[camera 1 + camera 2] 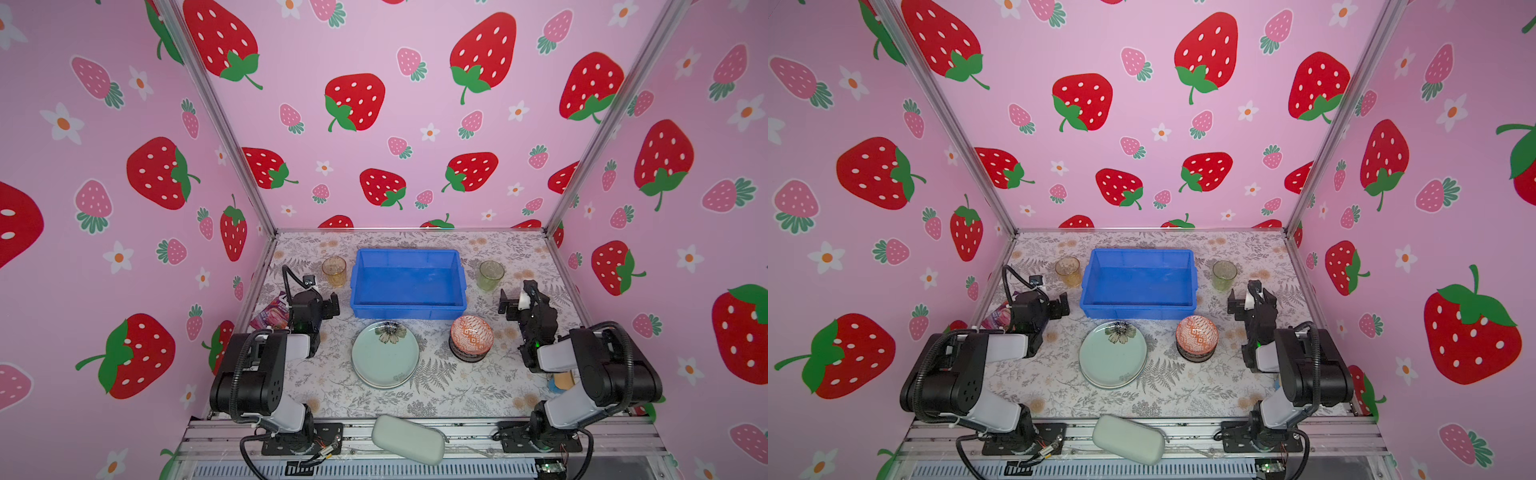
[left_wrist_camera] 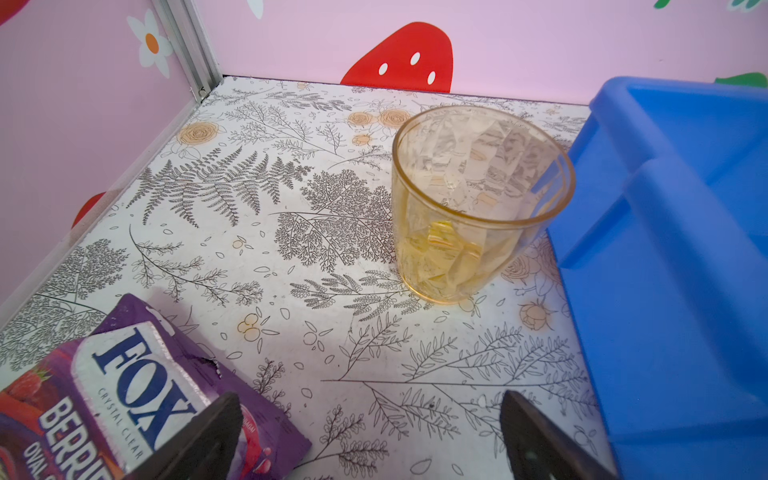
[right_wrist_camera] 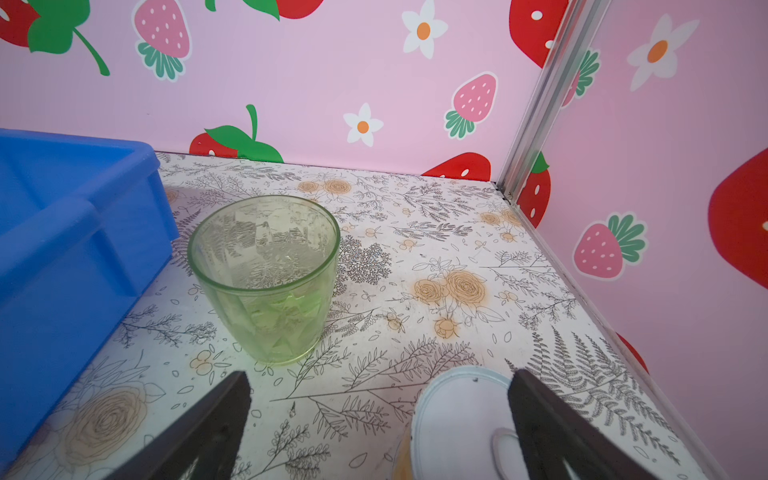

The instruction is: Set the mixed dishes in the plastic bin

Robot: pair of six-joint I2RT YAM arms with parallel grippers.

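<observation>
Both top views: plastic bin (image 1: 407,312) lies long axis left-to-right, mouth up — left pincer (image 1: 332,305) and right pincer (image 1: 508,305) gape empty.

The left arm (image 1: 253,374) and right arm (image 1: 606,365) have glossy black joint housings, pale grey links, ribbed black cables (image 1: 235,386) and black base plates (image 1: 328,432).

Blue bin (image 1: 407,311), empty, is shown at rear centre. An amber tumbler (image 1: 334,271) is set upright just left of it, a green tumbler (image 1: 491,275) right. Stacked plates (image 1: 385,357), pale green uppermost, and stacked bowls (image 1: 471,337), orange uppermost, are placed before it.
</observation>
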